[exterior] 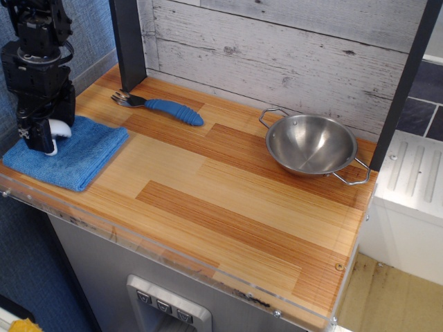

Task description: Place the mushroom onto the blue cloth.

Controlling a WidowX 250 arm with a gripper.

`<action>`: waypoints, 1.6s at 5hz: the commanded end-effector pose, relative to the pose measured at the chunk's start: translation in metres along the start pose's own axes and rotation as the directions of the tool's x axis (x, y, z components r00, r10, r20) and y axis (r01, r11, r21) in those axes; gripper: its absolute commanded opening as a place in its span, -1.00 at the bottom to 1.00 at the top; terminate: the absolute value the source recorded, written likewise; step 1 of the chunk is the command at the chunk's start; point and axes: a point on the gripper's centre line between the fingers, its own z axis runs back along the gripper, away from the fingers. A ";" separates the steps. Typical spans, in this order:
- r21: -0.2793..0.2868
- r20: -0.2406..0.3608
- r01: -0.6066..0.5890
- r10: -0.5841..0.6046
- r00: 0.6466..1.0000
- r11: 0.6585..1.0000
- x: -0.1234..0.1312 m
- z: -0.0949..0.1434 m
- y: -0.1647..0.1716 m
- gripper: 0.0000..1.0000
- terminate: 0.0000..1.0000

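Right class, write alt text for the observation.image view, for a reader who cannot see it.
A black gripper is letting go of a white mushroom where a blue cloth lies at the left end of a wooden counter. Farther back lies a blue-handled fork, and a steel bowl sits to the right.

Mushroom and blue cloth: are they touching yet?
Cannot tell. The single view shows the mushroom within the outline of the blue cloth, and the end of its stem shows below the finger, but the gripper hides part of its underside, so neither contact nor gap shows.

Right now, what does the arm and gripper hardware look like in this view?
The gripper is matte black and blocky, with squared plates. Above it the arm is also black, boxy segments with a dark cable looping at the side. Small white marks near the fingers; unreadable.
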 end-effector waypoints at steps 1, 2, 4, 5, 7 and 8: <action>-0.055 0.022 0.023 -0.021 1.000 0.998 -0.002 0.029 -0.002 1.00 -1.00; -0.076 0.031 0.027 -0.025 0.999 0.997 -0.003 0.038 -0.002 1.00 -1.00; -0.156 0.095 0.018 -0.003 0.995 0.988 0.005 0.088 -0.002 1.00 -1.00; -0.216 0.082 0.028 -0.011 0.997 0.976 0.007 0.120 -0.002 1.00 -1.00; -0.216 0.082 0.028 -0.011 0.997 0.976 0.007 0.120 -0.002 1.00 -1.00; -0.216 0.082 0.028 -0.011 0.997 0.976 0.007 0.120 -0.002 1.00 -1.00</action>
